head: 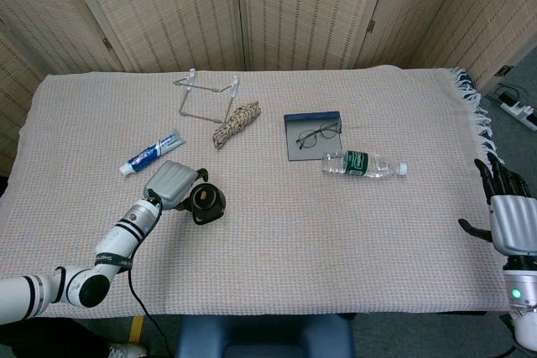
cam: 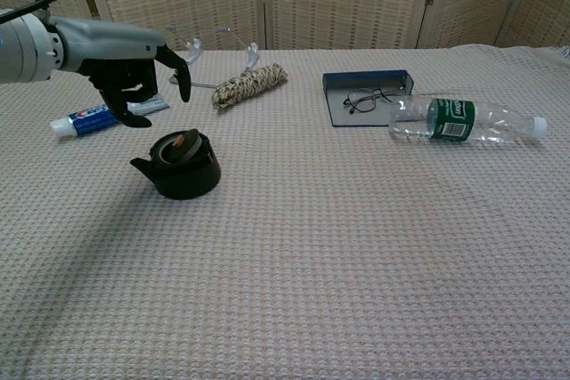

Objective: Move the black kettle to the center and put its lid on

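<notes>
One black kettle (cam: 178, 166), lid (cam: 176, 146) seemingly laid askew, is set left of the table (head: 277, 232) middle, below the empty, spread left hand (cam: 134, 77); the lid should be squared, the kettle shifted centreward.

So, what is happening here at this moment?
The left hand hovers just above and behind the black kettle, fingers spread and holding nothing. The kettle stands on the left part of the table, not at the center, and its lid seems to lie tilted in the opening. The right hand waits open at the table's right edge.
</notes>
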Robot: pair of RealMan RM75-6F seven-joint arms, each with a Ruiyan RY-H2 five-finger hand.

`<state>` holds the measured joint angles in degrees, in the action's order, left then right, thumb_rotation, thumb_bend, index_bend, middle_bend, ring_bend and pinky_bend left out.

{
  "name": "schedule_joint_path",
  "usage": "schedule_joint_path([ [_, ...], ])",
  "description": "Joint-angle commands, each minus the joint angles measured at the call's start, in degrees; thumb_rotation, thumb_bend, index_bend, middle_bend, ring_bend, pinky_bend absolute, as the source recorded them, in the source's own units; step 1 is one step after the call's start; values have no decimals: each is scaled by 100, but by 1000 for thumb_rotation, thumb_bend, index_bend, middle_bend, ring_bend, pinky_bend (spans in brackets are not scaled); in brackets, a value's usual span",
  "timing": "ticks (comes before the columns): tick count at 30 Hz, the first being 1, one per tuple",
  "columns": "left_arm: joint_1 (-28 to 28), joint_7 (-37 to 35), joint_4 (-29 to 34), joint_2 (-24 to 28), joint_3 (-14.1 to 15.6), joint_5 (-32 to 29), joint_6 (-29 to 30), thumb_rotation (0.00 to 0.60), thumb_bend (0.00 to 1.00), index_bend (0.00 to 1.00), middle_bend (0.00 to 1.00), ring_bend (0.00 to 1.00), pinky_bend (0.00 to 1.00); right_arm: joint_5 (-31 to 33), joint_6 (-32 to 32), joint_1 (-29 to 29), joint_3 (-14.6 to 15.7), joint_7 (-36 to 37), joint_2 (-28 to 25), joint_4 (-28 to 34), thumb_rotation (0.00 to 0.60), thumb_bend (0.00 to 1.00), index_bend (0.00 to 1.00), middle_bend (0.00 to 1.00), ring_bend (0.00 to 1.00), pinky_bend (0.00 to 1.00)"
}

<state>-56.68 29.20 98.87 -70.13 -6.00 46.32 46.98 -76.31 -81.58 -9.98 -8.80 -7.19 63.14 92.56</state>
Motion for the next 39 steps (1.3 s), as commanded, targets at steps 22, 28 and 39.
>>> schedule_joint_path([
  [22, -275, 96, -83, -226, 361, -334, -241, 596, 882, 242, 879, 942, 893, 25, 21, 24, -24, -30, 18, 12, 600, 69, 0, 5, 109, 138],
  [28, -338, 113, -72, -242, 412, -474, -255, 596, 881, 245, 879, 942, 893, 39, 23, 38, -28, -6, 26, -6, 600, 68, 0, 5, 109, 137],
  [39, -350, 0, 117, -91, 417, -550, -107, 595, 864, 256, 879, 928, 893, 56, 31, 66, -31, 51, 7, -33, 600, 68, 0, 5, 110, 138],
])
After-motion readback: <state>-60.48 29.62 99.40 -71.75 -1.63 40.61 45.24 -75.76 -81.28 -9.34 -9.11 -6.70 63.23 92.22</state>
